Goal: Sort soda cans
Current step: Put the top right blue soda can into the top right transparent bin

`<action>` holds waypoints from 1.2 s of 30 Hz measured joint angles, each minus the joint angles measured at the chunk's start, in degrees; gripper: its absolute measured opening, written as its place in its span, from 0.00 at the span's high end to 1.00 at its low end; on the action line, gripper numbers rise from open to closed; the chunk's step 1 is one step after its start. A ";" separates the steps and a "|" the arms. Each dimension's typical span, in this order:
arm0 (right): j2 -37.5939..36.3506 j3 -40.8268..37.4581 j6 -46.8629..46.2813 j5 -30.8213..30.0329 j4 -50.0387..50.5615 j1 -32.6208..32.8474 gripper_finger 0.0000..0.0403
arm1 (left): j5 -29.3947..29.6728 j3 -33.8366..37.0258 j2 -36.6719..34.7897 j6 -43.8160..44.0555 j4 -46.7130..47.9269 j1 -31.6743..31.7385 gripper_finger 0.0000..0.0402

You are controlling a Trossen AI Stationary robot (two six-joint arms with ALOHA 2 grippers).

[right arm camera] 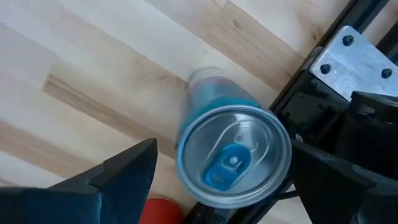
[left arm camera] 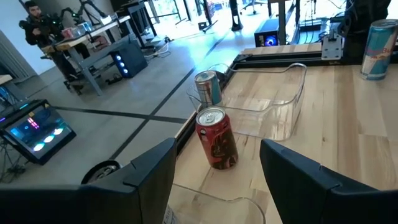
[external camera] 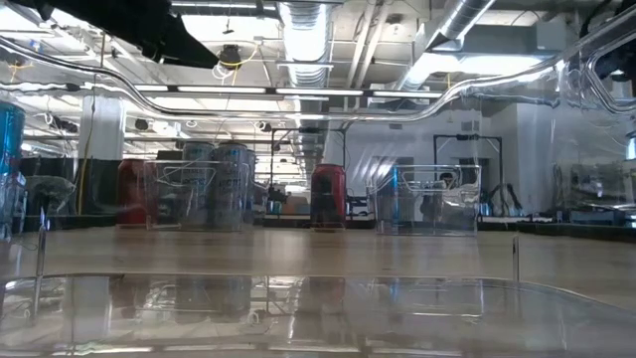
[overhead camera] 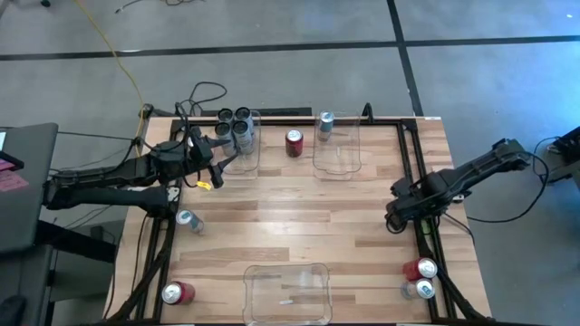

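Observation:
My left gripper (overhead camera: 220, 154) is open and empty at the far left, beside a clear bin (overhead camera: 254, 156) that holds four silver cans (overhead camera: 237, 125). In the left wrist view its fingers (left arm camera: 155, 168) frame an upright red can (left arm camera: 216, 138) that stands on the table farther off (overhead camera: 294, 143). Beyond it, a silver-blue can (overhead camera: 325, 127) stands in a second clear bin (overhead camera: 340, 161). My right gripper (overhead camera: 396, 217) is open and empty at the right edge. It looks down on an upright silver-blue can (right arm camera: 233, 163), which stands beside a red can (overhead camera: 420, 269) at the near right corner.
A third clear bin (overhead camera: 288, 292) stands at the near edge, middle. A silver-blue can (overhead camera: 188, 220) is at the left edge and a red can (overhead camera: 177, 292) at the near left corner. A black frame rail (overhead camera: 426, 181) runs along the table's sides. The table's middle is bare wood.

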State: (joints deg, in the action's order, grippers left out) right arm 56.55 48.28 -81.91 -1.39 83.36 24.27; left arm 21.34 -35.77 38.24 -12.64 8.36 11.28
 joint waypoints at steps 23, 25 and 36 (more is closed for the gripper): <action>5.35 4.89 4.44 1.22 -12.31 -8.85 0.42 | 0.00 0.00 0.02 -0.04 -1.03 0.00 0.43; 8.19 7.81 6.78 1.45 -12.24 -10.57 0.39 | 0.00 0.00 0.02 -0.03 -1.68 -0.01 0.43; 25.64 30.83 29.69 1.42 -3.56 -21.91 0.42 | 0.00 0.00 0.02 0.22 -1.38 0.00 0.43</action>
State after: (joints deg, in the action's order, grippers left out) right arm 82.20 79.12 -52.22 0.03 79.80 2.37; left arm 21.34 -35.77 38.26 -12.42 6.98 11.29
